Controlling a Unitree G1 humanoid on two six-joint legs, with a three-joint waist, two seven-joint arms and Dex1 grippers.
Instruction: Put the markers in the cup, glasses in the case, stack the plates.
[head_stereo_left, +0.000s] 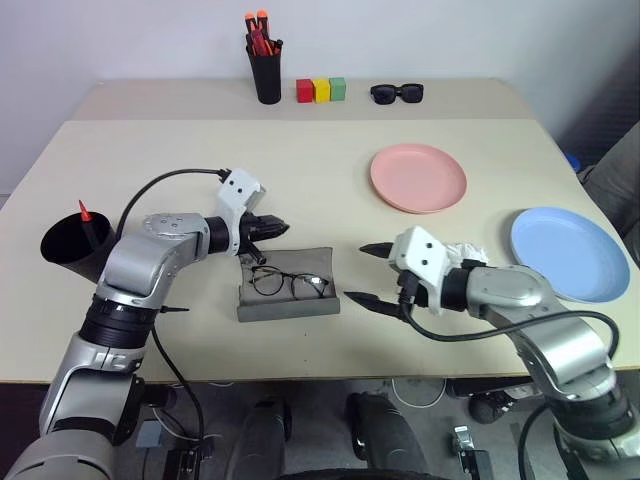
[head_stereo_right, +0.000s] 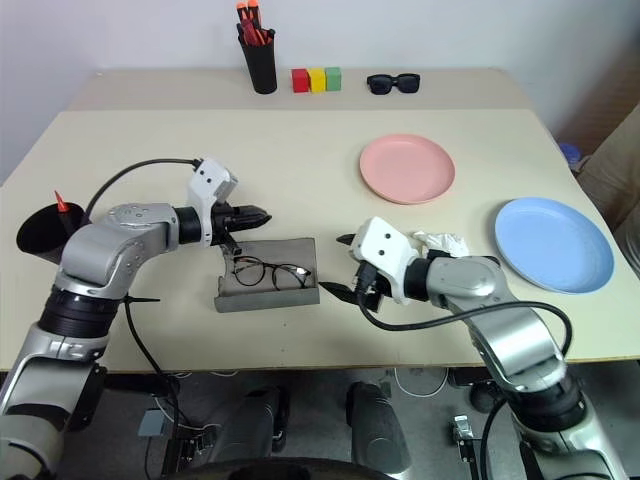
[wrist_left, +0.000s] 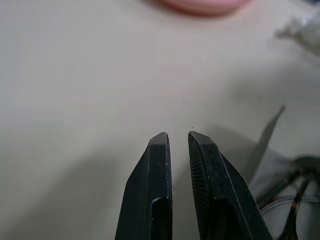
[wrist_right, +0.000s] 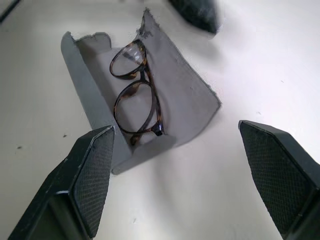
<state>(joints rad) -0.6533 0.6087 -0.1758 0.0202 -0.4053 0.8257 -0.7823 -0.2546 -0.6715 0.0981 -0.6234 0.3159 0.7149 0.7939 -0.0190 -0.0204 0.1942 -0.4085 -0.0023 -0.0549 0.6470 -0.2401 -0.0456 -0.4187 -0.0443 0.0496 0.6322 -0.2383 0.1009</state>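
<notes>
Head views: the glasses (head_stereo_left: 290, 285) lie inside the open grey case (head_stereo_left: 288, 305) on the desk (head_stereo_left: 300, 170), between the left pincer (head_stereo_left: 272, 228) and the right pincer (head_stereo_left: 368, 275). Left wrist view: fingers nearly together, gripping nothing. Right wrist view: fingers wide apart, empty, facing the case.

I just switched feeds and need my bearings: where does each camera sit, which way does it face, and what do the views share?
Left eye, right eye: on the head, looking forward and down over the table; both arms show, left gripper shut, right gripper open.
Left wrist: along the left gripper's nearly closed fingers, toward bare tabletop and the pink plate.
Right wrist: between its spread fingers, down at the glasses lying in the open case.
Shared: glasses and case appear in all views.
</notes>
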